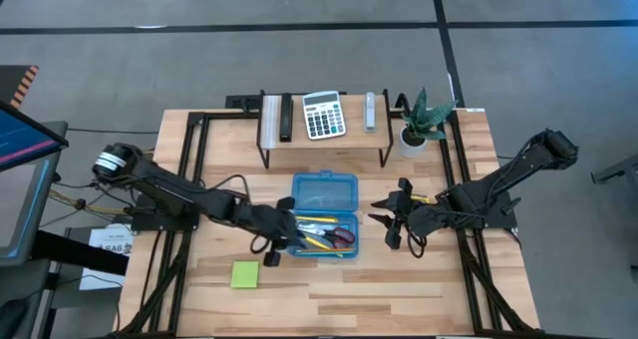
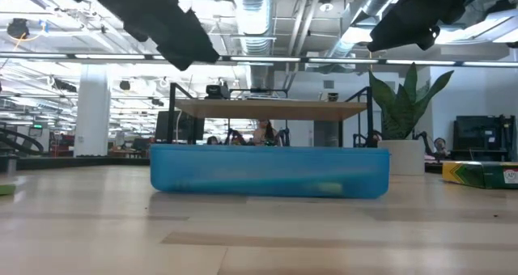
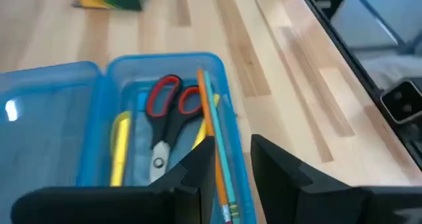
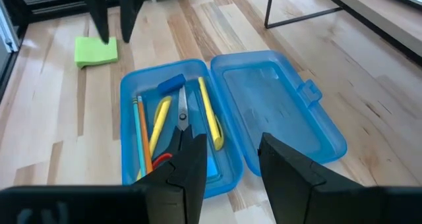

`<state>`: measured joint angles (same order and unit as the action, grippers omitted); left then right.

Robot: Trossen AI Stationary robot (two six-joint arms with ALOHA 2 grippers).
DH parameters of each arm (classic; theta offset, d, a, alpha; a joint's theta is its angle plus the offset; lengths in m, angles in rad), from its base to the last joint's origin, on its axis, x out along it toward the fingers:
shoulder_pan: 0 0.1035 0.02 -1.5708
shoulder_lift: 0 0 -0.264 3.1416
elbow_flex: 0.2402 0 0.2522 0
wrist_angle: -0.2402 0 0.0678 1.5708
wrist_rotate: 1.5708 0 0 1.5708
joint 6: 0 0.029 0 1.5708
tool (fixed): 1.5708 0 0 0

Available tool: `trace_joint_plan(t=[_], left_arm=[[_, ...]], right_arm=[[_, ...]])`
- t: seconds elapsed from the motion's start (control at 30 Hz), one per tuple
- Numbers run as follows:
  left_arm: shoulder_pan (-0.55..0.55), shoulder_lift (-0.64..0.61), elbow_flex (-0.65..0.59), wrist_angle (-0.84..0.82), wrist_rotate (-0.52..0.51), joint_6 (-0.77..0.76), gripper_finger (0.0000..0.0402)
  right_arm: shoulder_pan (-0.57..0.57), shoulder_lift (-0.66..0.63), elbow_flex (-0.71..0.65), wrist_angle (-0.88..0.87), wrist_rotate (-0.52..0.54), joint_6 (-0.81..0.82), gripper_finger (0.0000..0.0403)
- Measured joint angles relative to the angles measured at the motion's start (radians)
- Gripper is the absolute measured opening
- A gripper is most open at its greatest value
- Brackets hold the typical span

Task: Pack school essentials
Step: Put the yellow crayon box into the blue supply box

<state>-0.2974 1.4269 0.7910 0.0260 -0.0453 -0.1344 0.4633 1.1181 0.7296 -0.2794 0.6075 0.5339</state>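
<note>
An open blue pencil box lies at the table's middle, lid flat toward the far side. Its tray holds red-handled scissors, an orange pencil, yellow highlighters and a blue eraser. A lime sticky-note pad lies on the table near the front left. The yellow-green crayon box lies right of the pencil box. My left gripper hovers open over the tray's left near corner. My right gripper hovers open just right of the box, holding nothing.
A low wooden shelf at the far side carries a grey-white calculator. A potted plant stands to its right. Black frame rails run along both sides of the table. Bare wood stretches along the near edge.
</note>
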Motion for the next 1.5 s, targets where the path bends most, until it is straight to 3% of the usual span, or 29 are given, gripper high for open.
trace_joint_plan(t=[0.27,0.5,0.93,1.17,1.33,1.5], left_arm=[[-0.001,-0.052,-0.16,0.483,-0.14,0.067,0.0073],[0.051,-0.054,-0.167,0.647,-0.146,0.099,0.0072],[0.103,-0.054,-0.166,0.702,-0.146,0.12,0.0072],[0.103,-0.054,-0.166,0.694,-0.145,0.12,0.0072],[0.103,-0.054,-0.166,0.688,-0.145,0.115,0.0072],[0.103,-0.054,-0.166,0.688,-0.145,0.106,0.0072]], right_arm=[[-0.008,0.0,0.0,0.004,0.002,0.009,0.0159],[-0.01,0.0,0.0,-0.003,0.002,0.027,0.0159],[-0.121,0.0,0.0,-0.094,-0.005,0.098,0.0167],[-0.207,0.0,0.0,-0.403,-0.025,0.257,0.0245],[-0.261,0.0,0.0,-0.517,-0.16,0.357,0.0296],[-0.301,0.0,0.0,-0.637,-0.293,0.459,0.032]])
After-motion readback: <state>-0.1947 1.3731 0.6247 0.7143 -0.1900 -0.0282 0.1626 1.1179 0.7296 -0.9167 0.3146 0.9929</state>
